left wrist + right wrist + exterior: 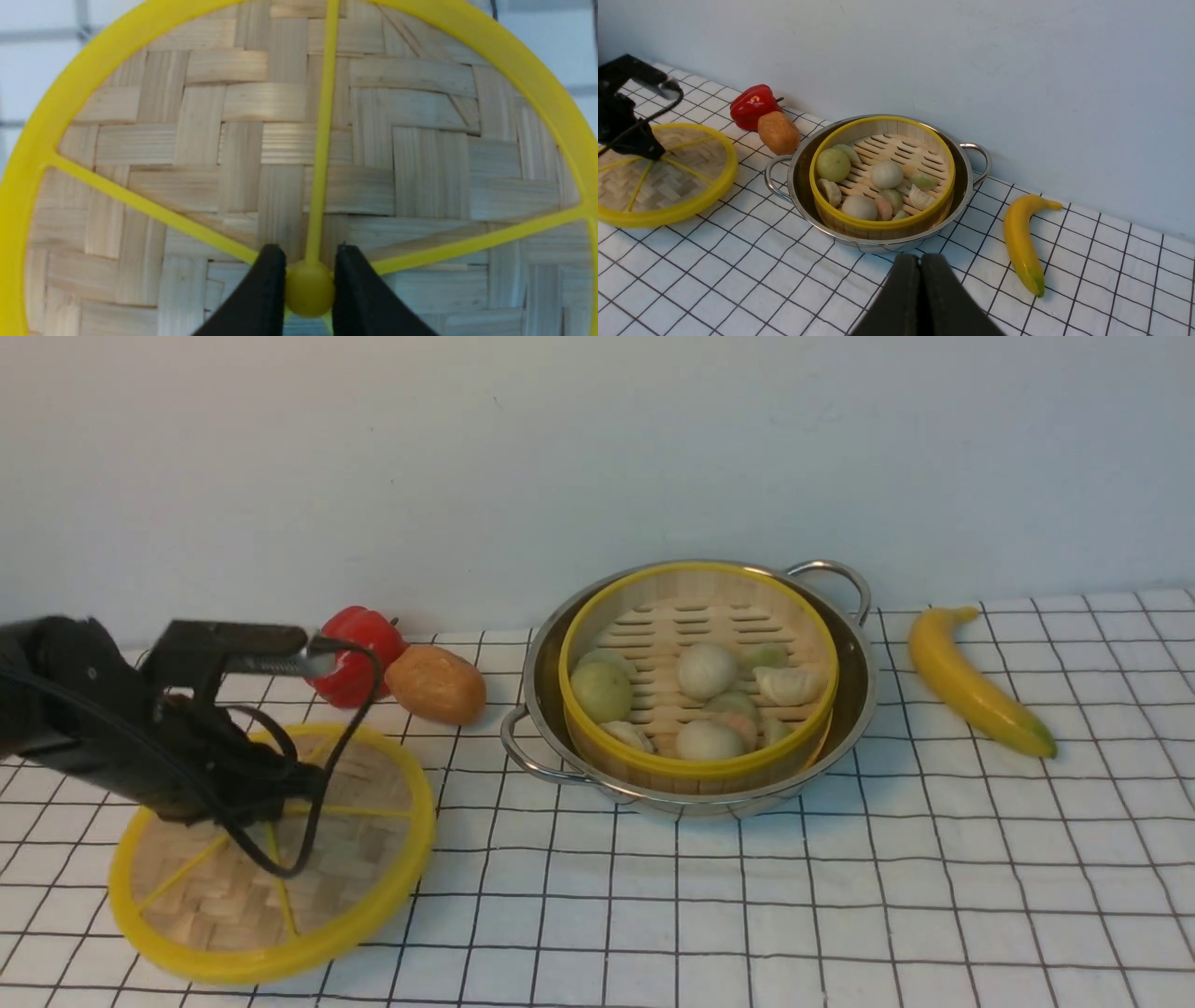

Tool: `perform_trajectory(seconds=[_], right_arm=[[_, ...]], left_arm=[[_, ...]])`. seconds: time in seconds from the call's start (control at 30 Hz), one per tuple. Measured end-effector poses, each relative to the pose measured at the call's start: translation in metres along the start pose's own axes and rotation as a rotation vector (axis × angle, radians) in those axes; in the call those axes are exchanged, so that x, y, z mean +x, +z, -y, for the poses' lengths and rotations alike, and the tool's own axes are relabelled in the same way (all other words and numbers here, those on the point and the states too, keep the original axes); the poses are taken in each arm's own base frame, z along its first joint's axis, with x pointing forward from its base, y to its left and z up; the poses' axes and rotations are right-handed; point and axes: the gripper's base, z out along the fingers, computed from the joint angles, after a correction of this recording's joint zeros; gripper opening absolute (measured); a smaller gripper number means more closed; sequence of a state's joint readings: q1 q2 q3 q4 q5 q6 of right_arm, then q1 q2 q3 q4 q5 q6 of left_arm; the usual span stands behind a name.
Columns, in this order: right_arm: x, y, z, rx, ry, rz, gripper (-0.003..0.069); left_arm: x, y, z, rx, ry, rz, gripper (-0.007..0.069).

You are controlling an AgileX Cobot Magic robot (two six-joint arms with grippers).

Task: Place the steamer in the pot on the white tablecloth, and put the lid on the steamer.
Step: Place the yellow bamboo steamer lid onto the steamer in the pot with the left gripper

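Lid (359, 859) clamped at knob (309, 293) by down-tilted left gripper (308, 261)

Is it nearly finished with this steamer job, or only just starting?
Done: the steamer already sits inside the pot on the white tablecloth. In hand: the left gripper grips the lid by its centre knob. Left: carrying the lid over and setting it on the steamer.

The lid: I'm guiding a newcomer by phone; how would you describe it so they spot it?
On the checked tablecloth, look left of the steel pot, in front of the red pepper. The lid is the flat woven disc with yellow rim and spokes, its knob pinched by the left end effector; the pot's basket is deeper and holds dumplings.
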State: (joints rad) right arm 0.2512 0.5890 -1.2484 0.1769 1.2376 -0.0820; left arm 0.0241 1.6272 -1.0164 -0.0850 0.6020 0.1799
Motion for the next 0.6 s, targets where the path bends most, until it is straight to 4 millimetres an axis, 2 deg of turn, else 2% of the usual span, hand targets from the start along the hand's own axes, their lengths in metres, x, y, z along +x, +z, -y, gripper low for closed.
perform_trajectory(seconds=[0.07, 0.17, 0.23, 0.3, 0.37, 0.4, 0.43, 0.47, 0.53, 0.6], right_arm=[[0.000, 0.000, 0.000, 0.000, 0.000, 0.000, -0.0005], [0.000, 0.000, 0.000, 0.000, 0.000, 0.000, -0.0005], [0.000, 0.000, 0.000, 0.000, 0.001, 0.000, -0.0004], [0.000, 0.000, 0.000, 0.000, 0.004, 0.000, -0.0004], [0.000, 0.000, 0.000, 0.000, 0.007, 0.000, -0.0004], [0.000, 0.000, 0.000, 0.000, 0.013, 0.000, -0.0002], [0.000, 0.000, 0.000, 0.000, 0.016, 0.000, -0.0001], [0.000, 0.000, 0.000, 0.000, 0.019, 0.000, -0.0001], [0.000, 0.000, 0.000, 0.000, 0.021, 0.000, -0.0001], [0.000, 0.000, 0.000, 0.000, 0.023, 0.000, 0.0000]], left_arm=[[-0.023, -0.024, 0.000, -0.026, 0.005, 0.050, 0.0120], [-0.041, -0.041, 0.009, -0.031, 0.035, 0.088, 0.0120], [-0.063, -0.059, 0.030, -0.009, 0.085, 0.145, 0.0120], [-0.081, -0.068, 0.063, 0.037, 0.153, 0.196, 0.0120], [-0.090, -0.069, 0.082, 0.064, 0.190, 0.217, 0.0120], [-0.098, -0.067, 0.105, 0.094, 0.231, 0.231, 0.0120], [-0.102, -0.064, 0.118, 0.111, 0.251, 0.236, 0.0120], [-0.108, -0.058, 0.139, 0.133, 0.285, 0.238, 0.0120], [-0.113, -0.052, 0.157, 0.153, 0.308, 0.235, 0.0120], [-0.119, -0.040, 0.186, 0.166, 0.359, 0.227, 0.0120]])
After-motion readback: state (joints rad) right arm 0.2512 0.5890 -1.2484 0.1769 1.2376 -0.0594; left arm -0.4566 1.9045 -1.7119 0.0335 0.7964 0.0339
